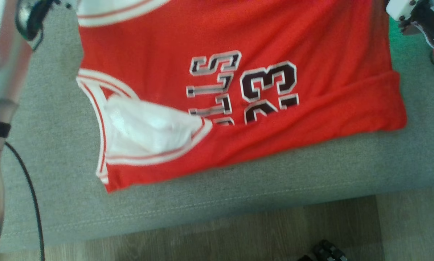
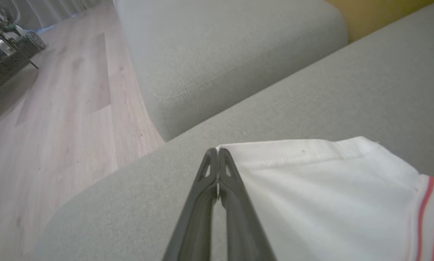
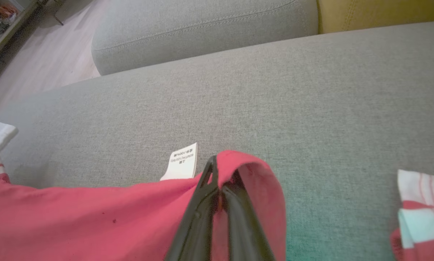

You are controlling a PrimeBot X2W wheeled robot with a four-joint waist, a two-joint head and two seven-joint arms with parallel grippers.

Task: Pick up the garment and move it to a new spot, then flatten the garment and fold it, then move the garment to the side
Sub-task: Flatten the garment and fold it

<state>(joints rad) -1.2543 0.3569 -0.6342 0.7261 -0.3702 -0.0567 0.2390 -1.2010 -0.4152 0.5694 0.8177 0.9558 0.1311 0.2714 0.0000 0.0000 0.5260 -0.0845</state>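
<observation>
Pinches white strap point(image 2: 311, 181) in left gripper point(image 2: 217, 150), red hem point(image 3: 255, 168) in right gripper point(image 3: 220, 181), fingers clamped, likely to fold jersey's far side over toward sofa seat's point(image 1: 238, 203) front edge.

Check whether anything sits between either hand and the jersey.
Nothing visible does. The left hand is shut on the jersey at its white edge, the right hand on its red hem.

Soft even daylight (head view blurred)

Bare grey seat point(image 1: 311, 170) lies open around the jersey point(image 1: 166, 54); a black cable point(image 1: 35, 204) hangs at left.
</observation>
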